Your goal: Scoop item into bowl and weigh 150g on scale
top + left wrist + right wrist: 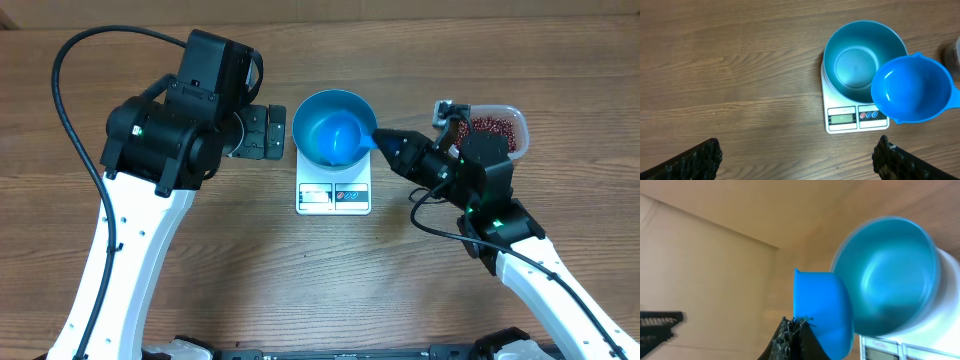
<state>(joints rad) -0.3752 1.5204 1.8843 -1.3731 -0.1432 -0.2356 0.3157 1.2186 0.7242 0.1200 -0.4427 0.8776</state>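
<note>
My right gripper (388, 146) clamps the small blue plastic scoop (910, 90) over the deep blue round bowl (832, 55) on the white square scale (850, 126), my left gripper (265, 132) stands wide, and red-brown beans (492, 126) lie in the clear plastic tub (519, 122).

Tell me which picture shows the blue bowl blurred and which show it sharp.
Right wrist view: the bowl has a soft, ghosted rim, but the scoop near the lens is fairly sharp. Left wrist view: bowl and scale are sharp. Overhead view: even light, crisp edges, a mild sheen inside the bowl.
</note>
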